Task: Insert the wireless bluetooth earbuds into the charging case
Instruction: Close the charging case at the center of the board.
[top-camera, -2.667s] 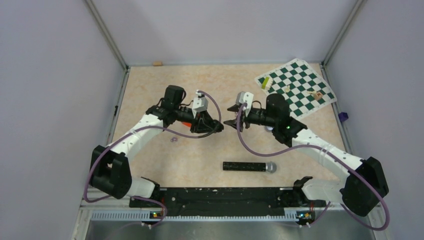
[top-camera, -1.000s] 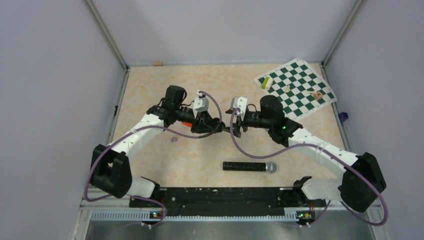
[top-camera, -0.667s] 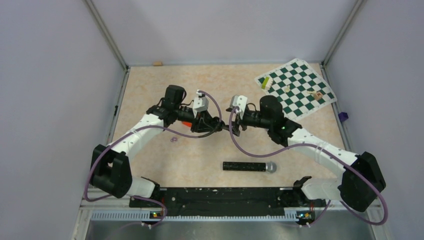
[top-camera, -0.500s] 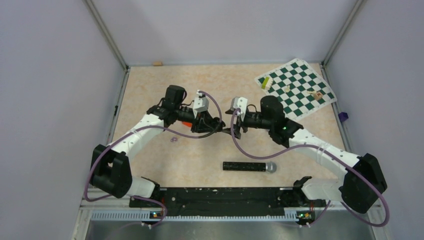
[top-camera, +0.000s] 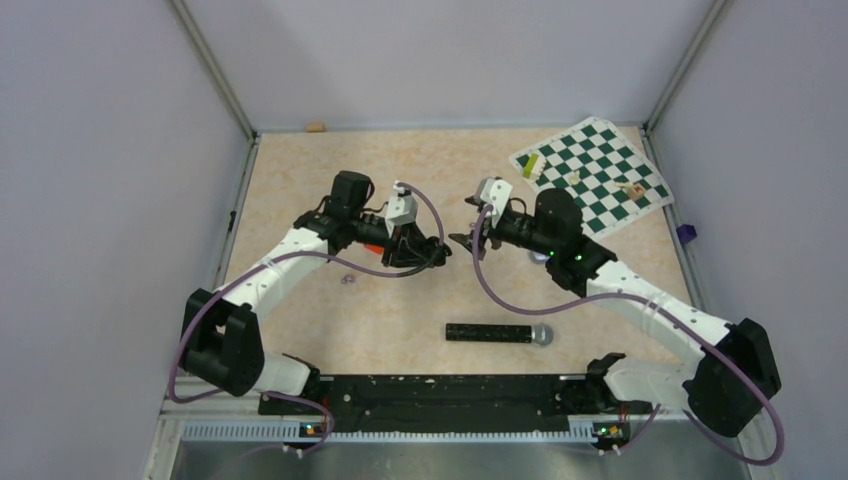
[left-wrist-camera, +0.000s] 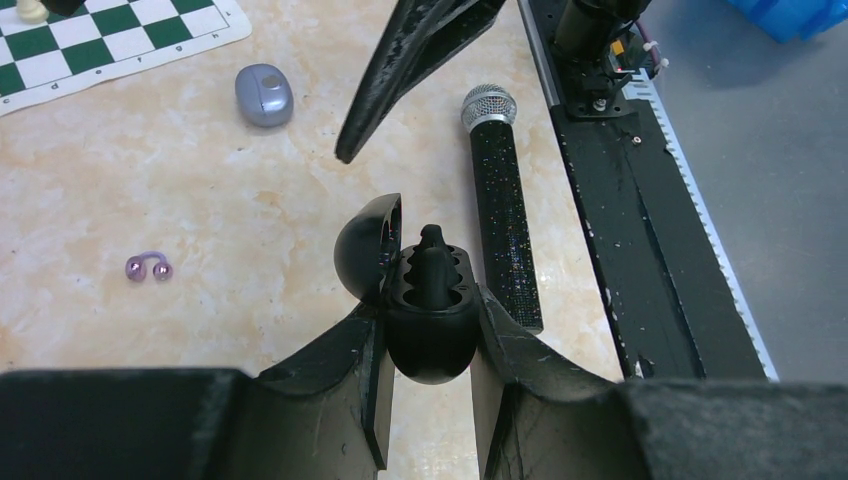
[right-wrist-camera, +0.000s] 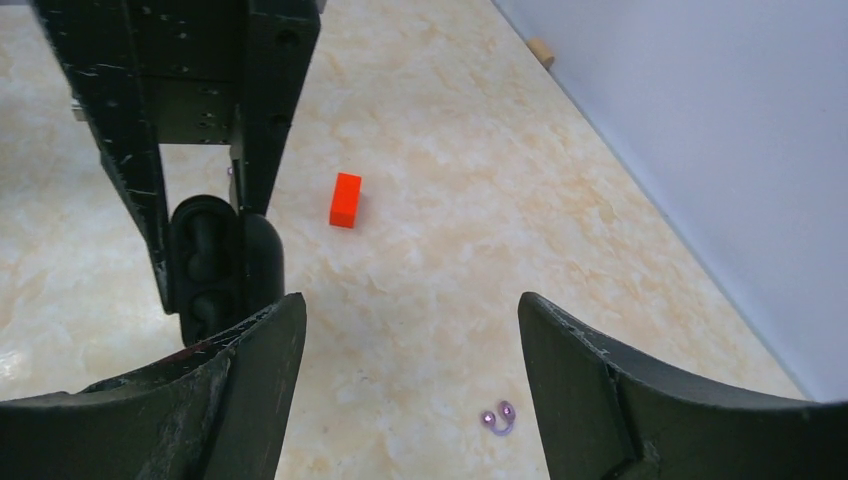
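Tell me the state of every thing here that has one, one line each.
charging case: lid open, clamped between claw fingers.
left claw: shut on the charging case.
right claw: open, holding nothing.
microphone: lying flat.
red block: lying flat, untouched.

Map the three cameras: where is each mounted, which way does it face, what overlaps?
Top external: fixed above and behind the robot, looking down on the table; left arm and right arm show whole.
Left wrist: on the left arm, facing the table's right side; left end effector shut on the open charging case, microphone beyond.
Right wrist: on the right arm, facing the left wall; right end effector open, red block ahead.
Shared: both wrist views show the charging case and the opposite end effector.
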